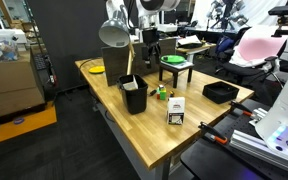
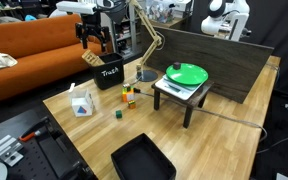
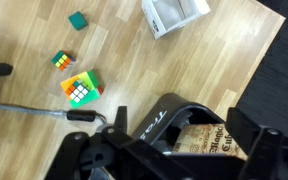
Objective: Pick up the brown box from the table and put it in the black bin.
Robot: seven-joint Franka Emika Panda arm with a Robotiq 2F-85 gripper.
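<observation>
The black bin (image 3: 149, 118) fills the lower part of the wrist view, and the brown box (image 3: 209, 135) with dark print lies inside it. My gripper (image 3: 184, 140) hangs above and to the side of the bin's mouth. It is open, its fingers (image 3: 252, 140) spread wide without touching the box. In both exterior views the gripper (image 1: 150, 45) (image 2: 94, 40) stands above and to the side of the bin (image 1: 134, 95) (image 2: 108, 72) on the light wooden table (image 1: 164, 135) (image 2: 224, 120). A brown corner of the box (image 2: 89, 60) shows at the bin's rim.
A white box (image 3: 174, 14) (image 1: 176, 111) (image 2: 81, 104), two coloured cubes (image 3: 81, 88) (image 3: 61, 60) and a small green cube (image 3: 77, 20) lie near the bin. A flat black tray (image 1: 220, 92) (image 2: 142, 160), a stool with a green disc (image 2: 186, 75) and a desk lamp (image 1: 114, 35) stand around.
</observation>
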